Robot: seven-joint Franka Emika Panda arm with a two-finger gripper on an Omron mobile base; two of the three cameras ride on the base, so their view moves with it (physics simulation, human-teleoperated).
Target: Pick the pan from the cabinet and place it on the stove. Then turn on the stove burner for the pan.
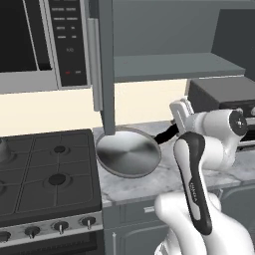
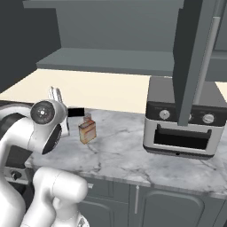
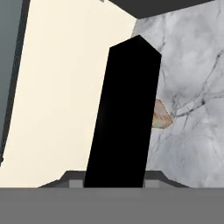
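Gripper (image 1: 175, 128) clamped on the black handle of the pan (image 1: 128, 154), held tilted over the counter's (image 1: 149, 187) left edge, just beside the stove (image 1: 47, 169). Farther back, toaster oven (image 2: 181, 128) toward the counter's right; above, the cabinet (image 1: 169, 64), door open.

Rendered kitchen, gas stove (image 1: 47, 174), microwave (image 1: 45, 42), marble counter (image 2: 128, 155), toaster oven (image 2: 184, 119)

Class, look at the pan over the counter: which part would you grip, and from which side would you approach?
Grip the pan by its straight black handle, approaching from its free end on the toaster-oven side. The shallow round bowl is too wide for the gripper; the narrow bar fits, as the gripper's hold here shows.
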